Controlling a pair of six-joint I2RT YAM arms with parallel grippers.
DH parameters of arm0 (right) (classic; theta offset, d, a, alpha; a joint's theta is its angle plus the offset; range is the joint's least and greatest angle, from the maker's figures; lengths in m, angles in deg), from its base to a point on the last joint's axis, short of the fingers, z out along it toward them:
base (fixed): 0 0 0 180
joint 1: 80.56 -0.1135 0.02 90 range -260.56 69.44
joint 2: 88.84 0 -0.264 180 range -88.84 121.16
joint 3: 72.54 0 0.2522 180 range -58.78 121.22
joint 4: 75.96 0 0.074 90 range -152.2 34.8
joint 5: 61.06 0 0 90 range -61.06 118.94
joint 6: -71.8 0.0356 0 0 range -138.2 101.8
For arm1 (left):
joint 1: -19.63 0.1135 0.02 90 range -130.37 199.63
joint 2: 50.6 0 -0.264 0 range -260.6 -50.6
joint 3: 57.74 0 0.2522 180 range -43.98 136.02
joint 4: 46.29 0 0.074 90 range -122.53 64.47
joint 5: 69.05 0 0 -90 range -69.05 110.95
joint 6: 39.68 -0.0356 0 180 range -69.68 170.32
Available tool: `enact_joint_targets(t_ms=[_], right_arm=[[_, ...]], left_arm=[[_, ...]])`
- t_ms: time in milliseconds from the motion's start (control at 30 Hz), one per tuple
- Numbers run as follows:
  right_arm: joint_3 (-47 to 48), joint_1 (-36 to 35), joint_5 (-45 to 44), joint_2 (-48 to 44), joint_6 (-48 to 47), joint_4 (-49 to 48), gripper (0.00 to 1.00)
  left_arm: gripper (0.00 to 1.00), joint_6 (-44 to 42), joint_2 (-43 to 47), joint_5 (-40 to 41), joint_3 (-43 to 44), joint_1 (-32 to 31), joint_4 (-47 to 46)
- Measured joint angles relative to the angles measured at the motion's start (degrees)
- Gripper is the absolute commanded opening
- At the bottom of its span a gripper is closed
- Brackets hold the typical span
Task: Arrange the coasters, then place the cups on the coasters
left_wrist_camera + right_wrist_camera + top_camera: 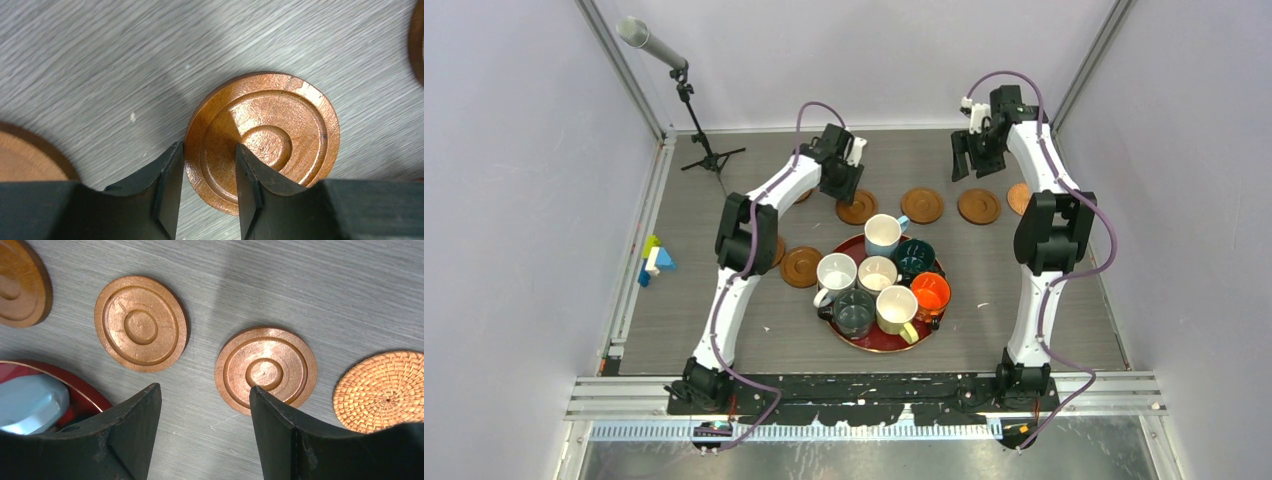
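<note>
Brown coasters (pixel 921 205) lie in a row across the back of the table, and more lie left of the tray (pixel 801 266). My left gripper (pixel 844 196) is down on the second coaster from the left in the row (pixel 280 125). Its jaws (pixel 210 145) are narrowed over that coaster's left rim, one finger outside the edge and one on top. My right gripper (pixel 974 155) (pixel 205 386) hangs open and empty above two coasters (pixel 141 323) (pixel 266 370). Several cups stand packed together on the dark red tray (pixel 849 338), among them light blue (pixel 884 235), orange (pixel 931 292) and white (pixel 835 272).
A woven round mat (pixel 382 391) lies at the right end of the coaster row. A microphone stand (pixel 686 95) is at the back left. Coloured blocks (pixel 654 260) sit by the left wall. The tray's rim (pixel 75 390) shows beside my right gripper.
</note>
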Motion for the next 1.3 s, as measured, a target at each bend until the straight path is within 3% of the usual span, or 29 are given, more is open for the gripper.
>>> enact_joint_targets(t_ms=[367, 567, 933, 1067, 1300], right_arm=[[-2.91, 1.25, 0.15, -1.97, 0.00, -0.02, 0.70], [-2.91, 1.46, 0.37, -1.97, 0.04, -0.04, 0.70], [-1.51, 1.46, 1.92, -1.97, 1.57, -0.09, 0.70], [-0.33, 1.20, 2.36, -1.95, 1.77, -0.24, 0.70], [1.60, 0.96, 2.84, -1.09, 2.12, -0.44, 0.70]], left_arm=[[0.36, 1.29, -3.43, -0.02, 5.70, -3.02, 0.46], [0.58, 1.16, -3.41, -0.07, 5.73, -3.06, 0.76], [0.71, 0.59, -1.66, -0.04, 6.14, -2.40, 4.70], [0.75, 0.57, 2.05, -0.07, 5.75, -0.33, 5.18], [0.74, 0.37, 6.97, 0.35, 5.14, 8.74, 4.94]])
